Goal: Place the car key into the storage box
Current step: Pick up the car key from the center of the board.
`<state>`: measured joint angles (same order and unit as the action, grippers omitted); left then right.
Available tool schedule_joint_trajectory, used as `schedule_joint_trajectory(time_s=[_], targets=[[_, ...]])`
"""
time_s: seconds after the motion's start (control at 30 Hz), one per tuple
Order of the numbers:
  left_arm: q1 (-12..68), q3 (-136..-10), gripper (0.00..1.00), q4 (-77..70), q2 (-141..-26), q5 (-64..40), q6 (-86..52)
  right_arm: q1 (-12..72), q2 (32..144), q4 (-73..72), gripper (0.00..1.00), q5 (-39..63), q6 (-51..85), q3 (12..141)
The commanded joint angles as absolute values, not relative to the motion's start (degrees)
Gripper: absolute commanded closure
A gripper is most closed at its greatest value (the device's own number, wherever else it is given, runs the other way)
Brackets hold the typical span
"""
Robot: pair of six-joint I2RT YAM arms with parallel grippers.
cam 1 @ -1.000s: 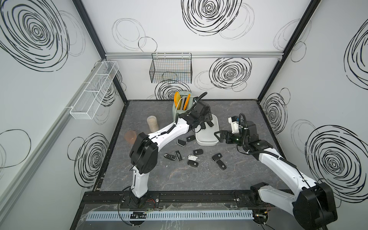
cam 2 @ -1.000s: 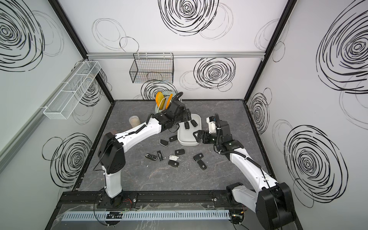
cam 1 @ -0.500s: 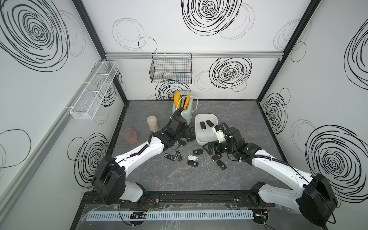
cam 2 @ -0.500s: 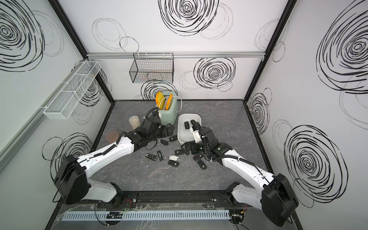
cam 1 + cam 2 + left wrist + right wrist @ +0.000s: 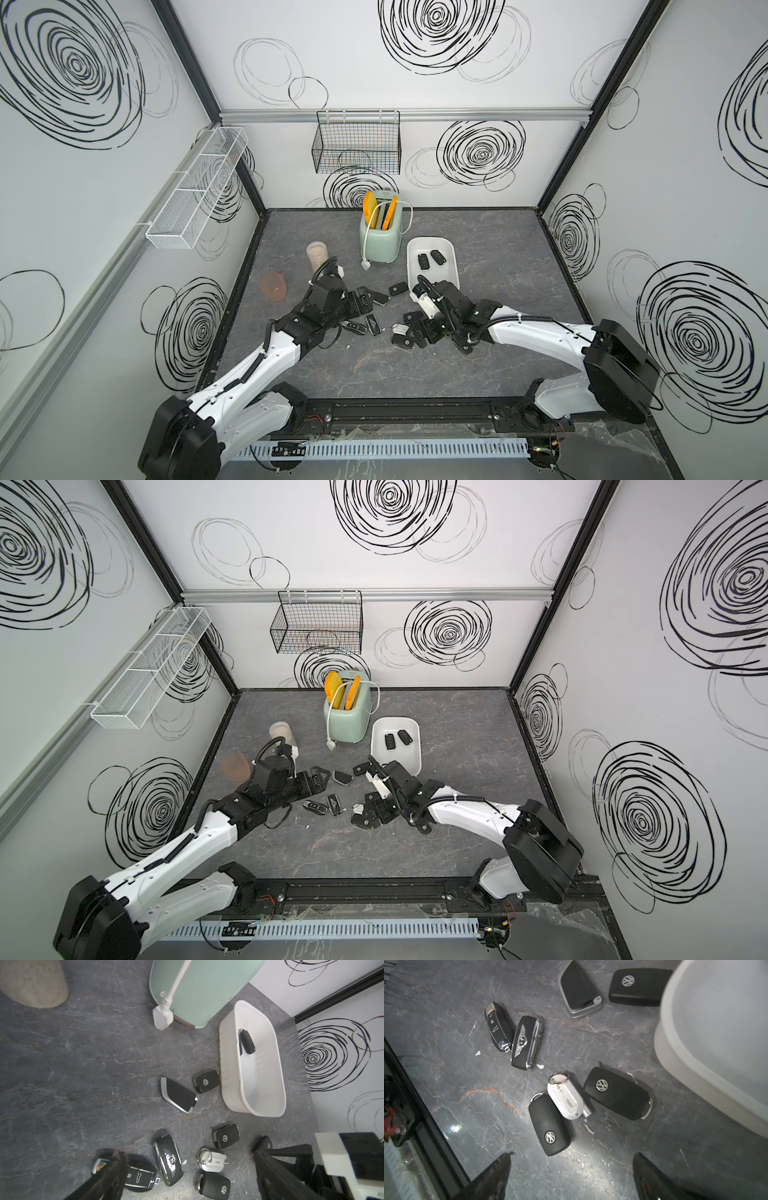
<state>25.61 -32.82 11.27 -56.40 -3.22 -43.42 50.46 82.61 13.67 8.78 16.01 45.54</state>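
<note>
The storage box [image 5: 451, 270] is a white tub on the grey table, right of the toaster, with two black car keys [image 5: 423, 261] lying inside; the left wrist view shows the box [image 5: 228, 1047] and one key [image 5: 247, 1042] in it. Several more car keys [image 5: 399, 288] lie loose on the table in front of the box. My left gripper [image 5: 365, 301] is open and empty, left of the cluster. My right gripper [image 5: 571, 1169] is open, low over the loose keys, with a black key [image 5: 549, 1124] just ahead of its fingers and a white tagged key [image 5: 566, 1099] beyond.
A mint toaster [image 5: 380, 237] with its white cord stands behind the keys. Two cups [image 5: 318, 253] stand at the left. A black wire basket [image 5: 357, 147] and a long white mesh rack [image 5: 195, 189] hang on the walls.
My left arm pulled back from over the box to the left front with its jaws open. My right gripper moved from beside the box down over the loose keys.
</note>
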Motion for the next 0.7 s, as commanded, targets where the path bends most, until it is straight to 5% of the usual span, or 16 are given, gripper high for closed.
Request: schedule_joint_trajectory(time_s=[0.0, 0.23, 0.67], targets=[[22.96, -30.29, 0.02, 11.22, -54.15, -6.97, -44.87, 50.93, 85.67, 14.74, 0.17, 6.79, 12.05, 48.75], [19.11, -28.21, 0.02, 11.43, -52.57, -8.81, -44.56, 52.32, 90.71, 16.35, 0.31, 9.54, 9.28, 52.66], [15.2, -26.1, 0.02, 11.6, -50.98, -10.7, -44.72, 55.44, 94.73, 16.77, 0.3, 9.6, 8.9, 52.29]])
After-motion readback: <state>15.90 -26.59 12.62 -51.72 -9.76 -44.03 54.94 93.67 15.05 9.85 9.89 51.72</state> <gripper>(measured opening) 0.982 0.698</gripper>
